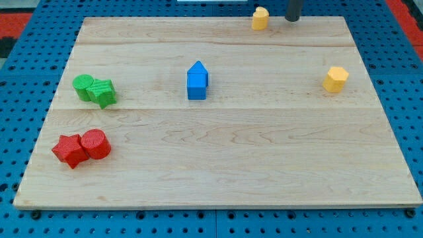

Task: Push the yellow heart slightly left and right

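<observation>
A small yellow block (260,18), which looks like the heart, sits at the board's top edge, right of centre. My tip (292,20) is just to its right, a short gap away and not touching; only the lower end of the dark rod shows. A second yellow block (336,79), hexagon-shaped, lies at the right side of the board, below my tip.
A blue cube and a blue triangle stand together near the board's middle. Two green blocks (94,90) touch each other at the left. A red star (69,150) and a red cylinder (96,144) touch at the lower left. The wooden board (218,172) lies on a blue pegboard.
</observation>
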Robot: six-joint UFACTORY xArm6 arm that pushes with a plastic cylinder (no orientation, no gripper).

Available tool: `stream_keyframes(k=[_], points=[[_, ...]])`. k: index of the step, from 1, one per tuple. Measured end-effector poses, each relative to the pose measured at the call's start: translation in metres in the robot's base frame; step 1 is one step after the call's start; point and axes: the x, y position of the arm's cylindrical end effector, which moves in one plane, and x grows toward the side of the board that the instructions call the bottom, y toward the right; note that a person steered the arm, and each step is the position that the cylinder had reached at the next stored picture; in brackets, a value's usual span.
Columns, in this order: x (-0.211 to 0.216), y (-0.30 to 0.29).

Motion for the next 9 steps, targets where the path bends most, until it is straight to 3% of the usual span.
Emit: stream_keyframes(k=[2, 3, 4, 5, 6, 8, 9], points=[[-0.001, -0.012], [0.019, -0.104], [0.073, -0.183], [0.075, -0.251], [0.008, -0.317], [0.000, -0.302], [0.000, -0.226]])
